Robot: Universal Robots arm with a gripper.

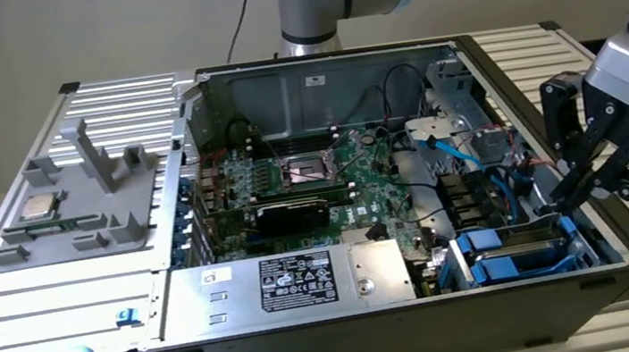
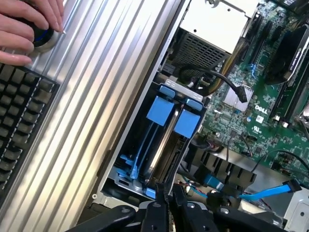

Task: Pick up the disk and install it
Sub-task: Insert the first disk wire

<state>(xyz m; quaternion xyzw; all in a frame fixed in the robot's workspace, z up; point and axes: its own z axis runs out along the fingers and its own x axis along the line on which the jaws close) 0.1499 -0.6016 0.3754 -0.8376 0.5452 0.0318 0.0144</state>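
Down in the drive bay (image 2: 116, 176) the disk (image 2: 163, 145) sat between blue rails, and the gripper (image 2: 168, 189), pinched nearly closed on something thin just over its end, risked slipping off, jamming it askew or snagging the blue cable (image 2: 270, 191).

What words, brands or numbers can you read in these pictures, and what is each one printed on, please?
"DELL": white print on the green motherboard, wrist view.
Black label on the silver power supply box: white print and symbols, too small to read.
White sticker on the case's back wall: too small to read.
Keyboard keys: no legible characters.
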